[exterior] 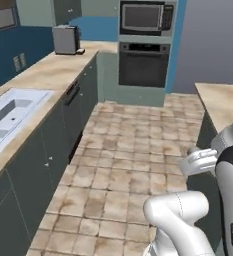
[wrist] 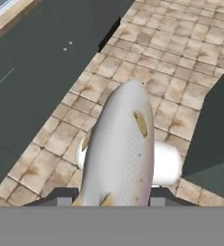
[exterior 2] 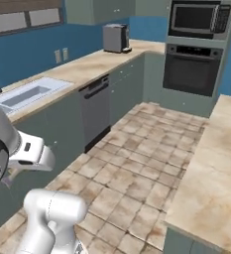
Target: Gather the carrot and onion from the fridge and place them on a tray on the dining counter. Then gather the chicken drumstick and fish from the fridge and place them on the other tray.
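A silvery-grey fish [wrist: 120, 149] with yellowish fins is clamped between my gripper [wrist: 114, 197] in the hand view, its body pointing away from the hand over the tiled floor. The dark fingertips [wrist: 60, 196] press against its two sides near the tail end, so the gripper is shut on the fish. The dining counter [exterior 2: 211, 183] with its beige stone top runs along the right; the stretch of its top [exterior: 223, 102] that shows is bare. My white arm rises in the foreground of both base views.
On the left runs a long counter with a sink [exterior: 10, 115] and dark cabinet fronts [wrist: 31, 72]. A wall oven [exterior: 144, 65] with a microwave [exterior: 145, 17] above it stands at the far end. A tiled floor aisle [exterior: 133, 145] lies between the counters.
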Tool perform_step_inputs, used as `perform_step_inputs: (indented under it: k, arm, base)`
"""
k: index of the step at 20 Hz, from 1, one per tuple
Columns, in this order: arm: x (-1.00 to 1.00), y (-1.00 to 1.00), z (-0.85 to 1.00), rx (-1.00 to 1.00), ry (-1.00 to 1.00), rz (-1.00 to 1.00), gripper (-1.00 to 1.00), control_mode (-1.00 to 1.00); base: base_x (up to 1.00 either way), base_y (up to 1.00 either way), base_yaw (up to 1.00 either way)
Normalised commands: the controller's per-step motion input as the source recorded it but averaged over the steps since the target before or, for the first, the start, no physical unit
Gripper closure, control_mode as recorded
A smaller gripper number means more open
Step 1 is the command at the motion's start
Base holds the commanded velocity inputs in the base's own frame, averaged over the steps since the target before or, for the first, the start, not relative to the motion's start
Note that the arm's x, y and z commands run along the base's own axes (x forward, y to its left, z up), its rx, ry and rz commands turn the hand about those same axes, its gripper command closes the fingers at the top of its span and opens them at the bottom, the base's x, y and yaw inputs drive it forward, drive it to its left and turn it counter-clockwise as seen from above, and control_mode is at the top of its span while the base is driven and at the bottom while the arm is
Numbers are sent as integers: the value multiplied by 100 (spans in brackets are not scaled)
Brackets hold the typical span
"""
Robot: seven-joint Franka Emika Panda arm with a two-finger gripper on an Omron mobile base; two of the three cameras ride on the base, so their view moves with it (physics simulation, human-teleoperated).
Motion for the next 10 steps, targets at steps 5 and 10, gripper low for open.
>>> perform_step_inputs:
  k: [5,10]
  arm:
    - [0,0,0,0,0,0,100,100]
    - [0,0,0,0,0,0,100,100]
  base:
    - [99,50,-38]
    - [100,28,-30]
